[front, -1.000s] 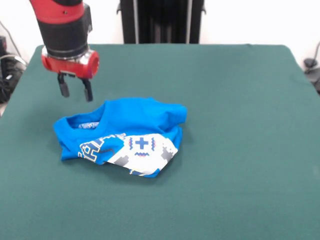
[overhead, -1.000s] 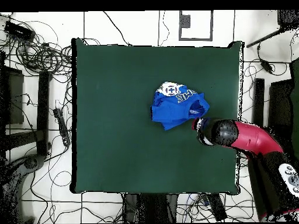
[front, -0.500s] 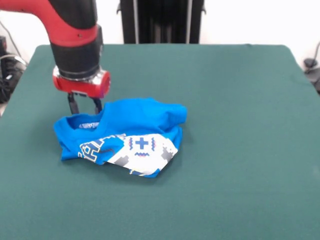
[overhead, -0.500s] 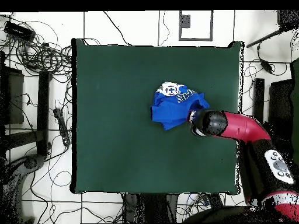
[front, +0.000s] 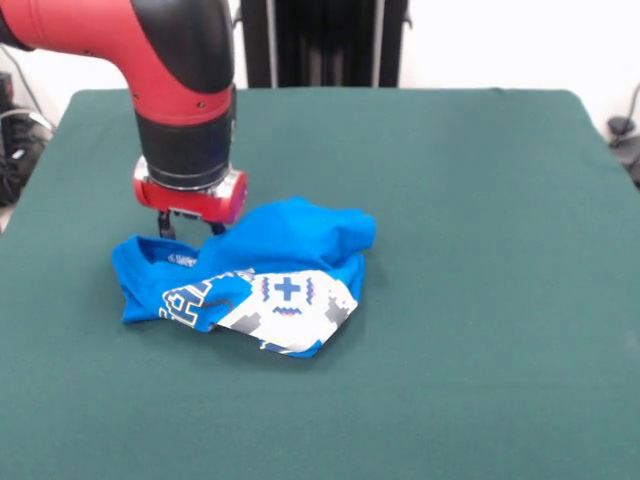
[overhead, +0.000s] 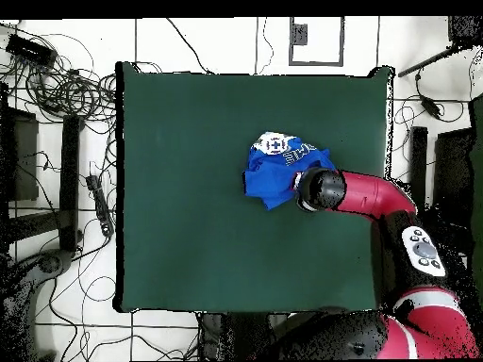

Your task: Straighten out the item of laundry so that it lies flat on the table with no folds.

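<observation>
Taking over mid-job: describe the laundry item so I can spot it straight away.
Find the big dark green table; left of its middle in the front view, just below the red and black arm's gripper, lies a crumpled heap. That is the bright blue T-shirt, with white block lettering and a white-grey pixelated graphic. Nothing else lies on the cloth.

One surface [front: 480, 300] [overhead: 189, 189], covered in dark green cloth, fills most of the front view and the middle of the overhead view. One item of laundry [front: 290, 240] [overhead: 269, 179] lies on it, a crumpled bright blue T-shirt, right of centre in the overhead view toward 3 o'clock. One red and black arm [front: 180, 110] [overhead: 373, 196] reaches over it, carrying one tool [front: 187, 225]. The shirt bears one white-grey pixelated graphic [front: 285, 305].
</observation>
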